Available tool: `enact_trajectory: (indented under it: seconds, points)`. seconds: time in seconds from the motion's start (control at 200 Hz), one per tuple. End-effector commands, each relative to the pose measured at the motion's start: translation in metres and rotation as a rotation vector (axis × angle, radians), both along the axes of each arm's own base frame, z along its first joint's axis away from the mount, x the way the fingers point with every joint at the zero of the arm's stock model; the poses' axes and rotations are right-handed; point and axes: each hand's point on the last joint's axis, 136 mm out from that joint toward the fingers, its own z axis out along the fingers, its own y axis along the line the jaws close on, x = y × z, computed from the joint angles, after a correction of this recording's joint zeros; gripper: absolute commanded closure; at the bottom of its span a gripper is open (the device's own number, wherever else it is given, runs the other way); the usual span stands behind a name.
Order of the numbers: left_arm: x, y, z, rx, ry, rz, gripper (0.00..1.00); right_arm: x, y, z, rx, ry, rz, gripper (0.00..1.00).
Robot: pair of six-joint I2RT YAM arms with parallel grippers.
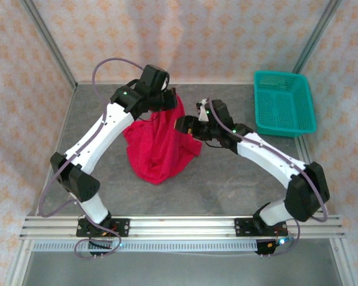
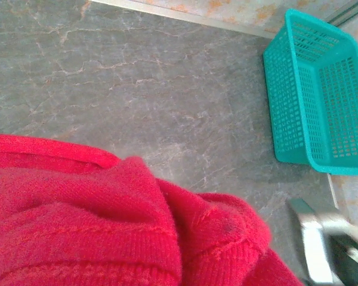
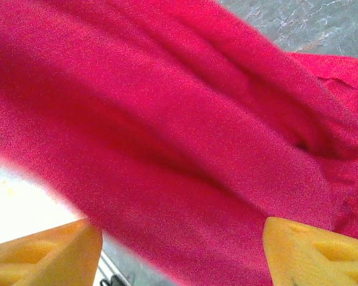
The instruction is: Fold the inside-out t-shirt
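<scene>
- Left fingers (image 1: 164, 100) were clamped tight on the top edge of the inside-out t-shirt (image 1: 158, 149), holding it up over the middle of the worktop (image 1: 227, 185).
- Right fingers (image 3: 48, 253) stood wide apart and gripped nothing, with red cloth just ahead of them.
- The shirt hung bunched from the left fingers, its lower end reaching the worktop.
- A teal basket (image 1: 283, 104) sat well apart at the far right.

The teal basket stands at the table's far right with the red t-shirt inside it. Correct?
No. The teal basket stands at the far right, but the red t-shirt is outside it, held up by the left gripper; see the top external view.
</scene>
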Motion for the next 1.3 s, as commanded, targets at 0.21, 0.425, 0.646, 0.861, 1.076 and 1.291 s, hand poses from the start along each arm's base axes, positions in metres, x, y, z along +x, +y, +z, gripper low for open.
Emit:
enact_trajectory:
  seconds: [0.21,0.425,0.646,0.861,1.076,1.291]
  points:
    - [-0.009,0.018,0.022,-0.079,0.013,0.018,1.00,0.071,0.000,-0.016,0.063,0.055,-0.228,1.00]
    - [0.005,0.035,0.013,-0.120,0.009,0.089,1.00,0.033,-0.150,-0.048,-0.114,0.138,-0.500,1.00]
    - [0.038,-0.040,-0.035,-0.202,0.093,0.014,1.00,-0.017,-0.175,-0.096,-0.177,0.219,-0.492,1.00]
    - [0.084,-0.103,-0.067,-0.155,0.127,-0.031,0.81,-0.027,-0.206,-0.122,-0.334,0.247,-0.591,1.00]
    - [0.054,-0.046,-0.057,0.119,0.112,-0.011,0.37,-0.022,-0.230,-0.091,-0.485,0.191,-0.640,0.58]
    - [-0.015,0.036,-0.102,0.250,0.127,0.075,0.38,-0.004,-0.190,-0.060,-0.518,0.069,-0.517,0.47]
